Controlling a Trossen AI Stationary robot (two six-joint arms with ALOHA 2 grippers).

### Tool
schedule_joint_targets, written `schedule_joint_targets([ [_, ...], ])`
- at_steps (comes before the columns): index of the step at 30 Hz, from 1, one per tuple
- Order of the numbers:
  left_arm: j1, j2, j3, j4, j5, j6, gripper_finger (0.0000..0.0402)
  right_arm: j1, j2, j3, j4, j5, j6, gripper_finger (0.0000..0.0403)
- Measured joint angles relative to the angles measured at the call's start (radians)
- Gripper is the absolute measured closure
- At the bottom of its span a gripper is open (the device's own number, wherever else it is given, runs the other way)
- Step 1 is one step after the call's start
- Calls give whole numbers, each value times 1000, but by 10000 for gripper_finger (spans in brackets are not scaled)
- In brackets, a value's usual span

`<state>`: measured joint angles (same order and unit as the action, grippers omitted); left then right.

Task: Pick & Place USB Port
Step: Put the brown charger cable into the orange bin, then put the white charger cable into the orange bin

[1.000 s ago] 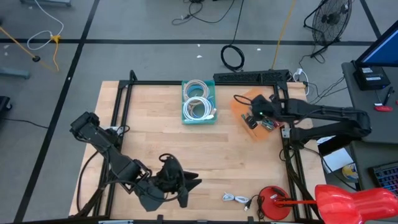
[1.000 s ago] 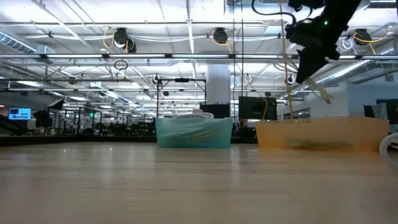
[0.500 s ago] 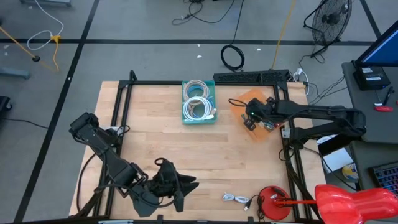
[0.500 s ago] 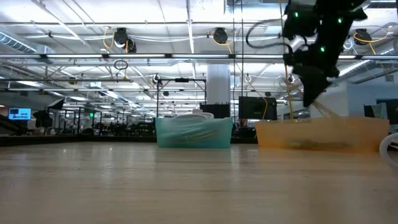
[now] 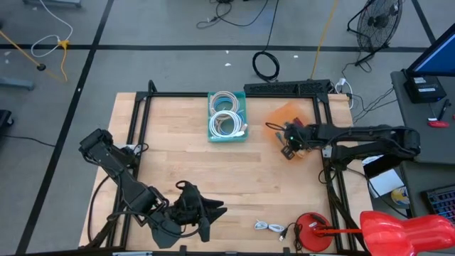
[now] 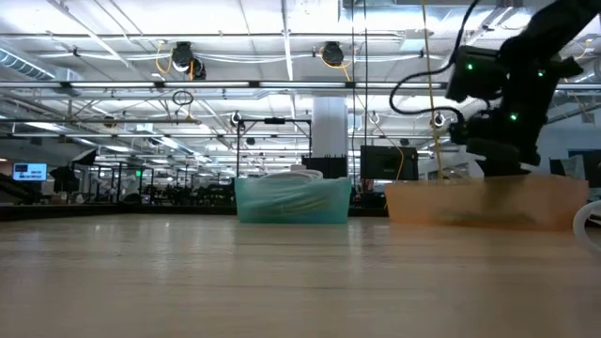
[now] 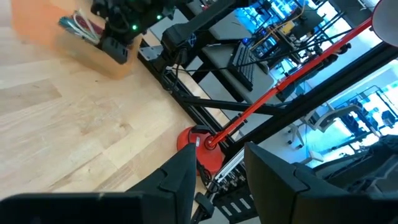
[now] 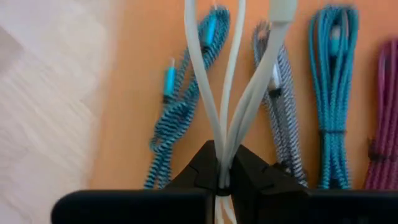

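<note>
Right gripper [image 8: 221, 180] is pinching a bundle of pale grey cable [image 8: 233, 81] between fingers drawn almost fully together, and in the high view it is sitting at right of centre, over the orange tray [image 5: 281, 114]. That tray is showing low in the right of the low view, with the dark wrist hanging just above its rim. Beneath the held loops, several coiled braided cables [image 8: 329, 93] in blue, grey and purple are lying on the tray floor.

Judging from the task, the step in hand looks like carrying this USB cable either into or out of the orange tray; which one cannot be told. Doing it well probably means moving straight up or down, so the hanging loops are not snagging the coils below, and keeping the pinch firm until the cable is clear or resting.

Left gripper [image 7: 217, 180] is waiting at the lower left of the high view, its fingers standing apart around nothing. At upper centre, a teal tray [image 5: 227, 117] is holding white coiled cables.

No brand, label or legible writing is showing anywhere.
</note>
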<state>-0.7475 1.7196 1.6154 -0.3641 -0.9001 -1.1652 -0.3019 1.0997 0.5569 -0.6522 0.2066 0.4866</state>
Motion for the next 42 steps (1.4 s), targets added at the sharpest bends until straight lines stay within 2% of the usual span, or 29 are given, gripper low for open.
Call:
schedule_joint_targets([
  [7,0,0,0,1,0,-2,266,0,0,-67,-9,-8,23,393],
  [20,8,0,0,0,0,-19,266,0,1,-71,43,-53,-59,391],
  [33,8,0,0,0,0,-19,266,0,-10,-61,28,-77,-14,286],
  [38,13,0,0,0,0,-19,266,0,-51,13,52,-78,-17,265],
  [42,26,0,0,0,0,-15,266,0,-100,120,86,-81,-37,263],
])
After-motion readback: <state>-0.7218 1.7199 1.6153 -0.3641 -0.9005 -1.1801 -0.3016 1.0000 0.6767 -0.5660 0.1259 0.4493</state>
